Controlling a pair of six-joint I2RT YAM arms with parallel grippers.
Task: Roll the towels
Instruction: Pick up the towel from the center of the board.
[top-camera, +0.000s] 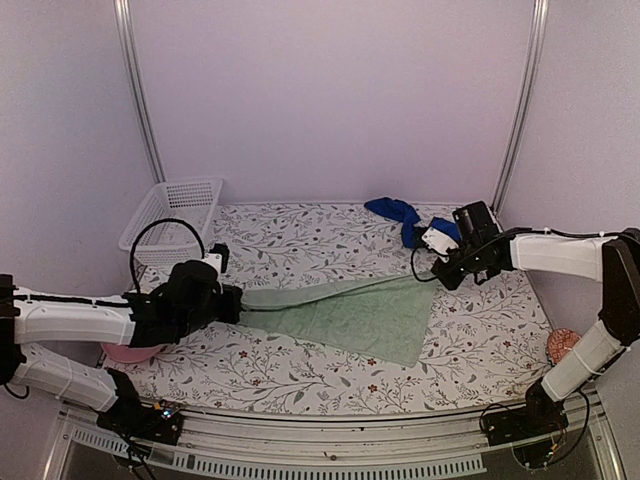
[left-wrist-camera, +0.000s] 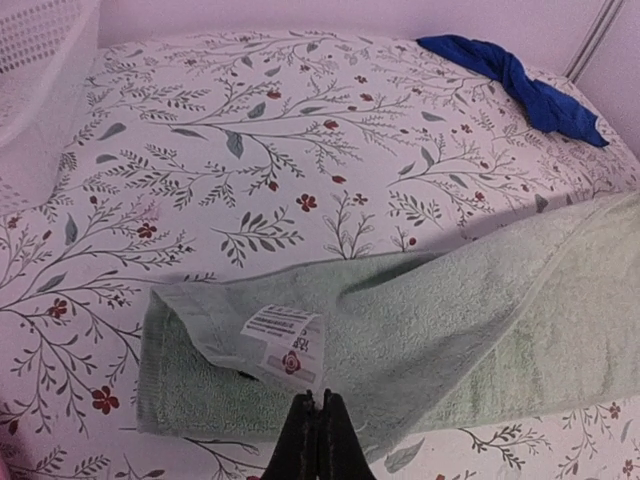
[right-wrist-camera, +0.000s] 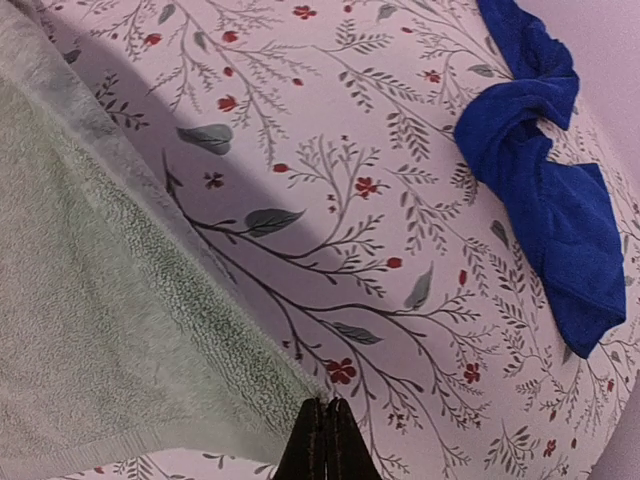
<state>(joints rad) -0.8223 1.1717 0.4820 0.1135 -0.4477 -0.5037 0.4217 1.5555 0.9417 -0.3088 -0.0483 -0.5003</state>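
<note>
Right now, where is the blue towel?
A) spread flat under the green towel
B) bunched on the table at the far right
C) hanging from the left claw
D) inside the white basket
B: the blue towel lies bunched on the table at the far right, apart from the green towel and outside the basket.

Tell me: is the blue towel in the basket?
No, the blue towel lies crumpled on the table, far from the basket.
</note>
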